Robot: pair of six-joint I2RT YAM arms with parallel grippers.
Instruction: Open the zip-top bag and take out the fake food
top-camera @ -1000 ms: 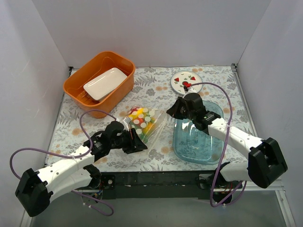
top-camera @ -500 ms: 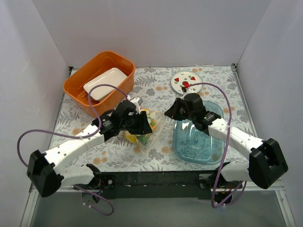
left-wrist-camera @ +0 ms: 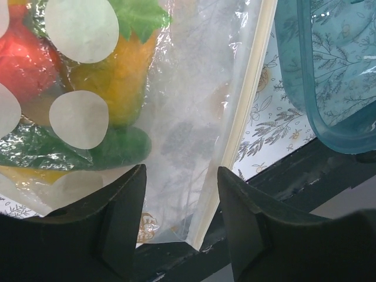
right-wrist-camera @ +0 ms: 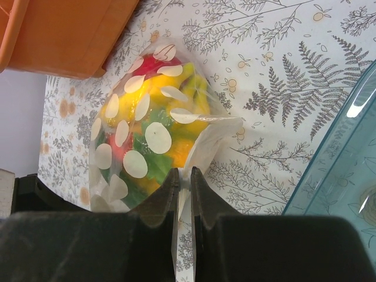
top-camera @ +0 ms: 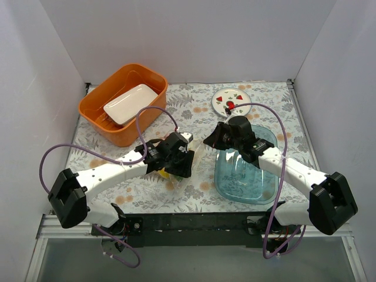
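Note:
The zip-top bag [top-camera: 195, 154] lies on the mat between the arms, mostly hidden under my left gripper [top-camera: 176, 163]. In the left wrist view the bag [left-wrist-camera: 194, 106] fills the frame, its white zip strip running between my open fingers [left-wrist-camera: 182, 194]. The fake food [left-wrist-camera: 126, 70] shows inside it: an orange piece, a red tomato [left-wrist-camera: 23, 59] and green bits. My right gripper [top-camera: 208, 140] is shut on the bag's white zip edge [right-wrist-camera: 183, 176]. The right wrist view shows the dotted bag [right-wrist-camera: 147, 135] bulging with yellow, red and green pieces.
A clear blue tray [top-camera: 258, 197] sits under my right arm, its rim close to the bag [left-wrist-camera: 317, 117]. An orange bin [top-camera: 94, 111] holding a white dish [top-camera: 130, 103] stands at the back left. A strawberry-printed plate [top-camera: 223, 106] is at the back.
My left arm has moved a little forward over the bag. The bag has shifted under it. My right gripper has kept its pinch.

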